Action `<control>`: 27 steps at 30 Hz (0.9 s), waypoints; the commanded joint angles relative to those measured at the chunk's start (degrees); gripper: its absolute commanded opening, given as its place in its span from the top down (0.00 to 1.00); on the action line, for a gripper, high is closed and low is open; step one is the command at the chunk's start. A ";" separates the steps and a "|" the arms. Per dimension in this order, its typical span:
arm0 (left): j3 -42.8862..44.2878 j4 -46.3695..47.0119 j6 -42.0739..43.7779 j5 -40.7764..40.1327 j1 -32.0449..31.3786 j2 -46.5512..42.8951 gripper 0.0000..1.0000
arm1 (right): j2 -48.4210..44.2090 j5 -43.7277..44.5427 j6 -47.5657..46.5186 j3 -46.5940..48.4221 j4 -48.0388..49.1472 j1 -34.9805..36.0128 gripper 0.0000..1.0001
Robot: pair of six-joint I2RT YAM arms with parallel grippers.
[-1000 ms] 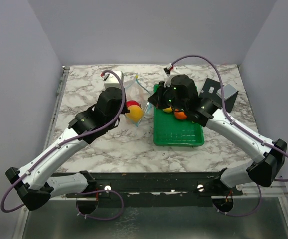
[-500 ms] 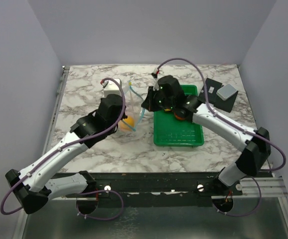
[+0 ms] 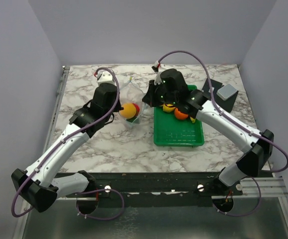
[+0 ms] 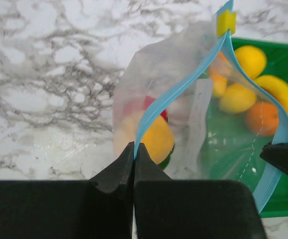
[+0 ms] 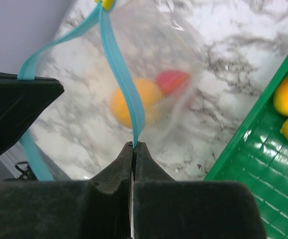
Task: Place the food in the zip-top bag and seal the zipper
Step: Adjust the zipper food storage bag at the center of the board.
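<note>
The clear zip-top bag (image 3: 131,107) hangs between my two grippers, its mouth held open. Inside it are an orange-yellow fruit (image 3: 128,110), a red fruit (image 3: 136,107) and a dark green one under them (image 4: 168,160). My left gripper (image 4: 134,145) is shut on one side of the light blue zipper (image 4: 184,82). My right gripper (image 5: 134,144) is shut on the other side of the zipper (image 5: 120,67). A small yellow slider (image 4: 226,22) sits at the far end of the zipper. More fruits, yellow and orange (image 3: 180,113), lie in the green tray (image 3: 179,135).
The green tray stands right of the bag on the marble table (image 3: 84,144). A black pad with a grey block (image 3: 227,92) lies at the far right. Purple walls close in the left, back and right sides.
Both grippers have lowered the bag a little and spread its mouth. The red fruit shows again beside the orange one in the bag.
</note>
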 commanded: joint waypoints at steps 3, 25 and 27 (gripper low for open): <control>8.09 -1.52 0.77 2.97 0.20 -1.63 1.00 | -4.89 3.00 -3.10 5.48 -2.78 0.45 0.99; -1.71 2.64 0.01 10.93 4.72 0.66 1.00 | -2.32 0.28 -0.67 -2.32 0.46 0.33 0.99; 1.09 1.75 0.72 11.26 4.77 0.09 1.00 | -3.12 0.82 -1.09 -0.97 -0.09 0.36 0.99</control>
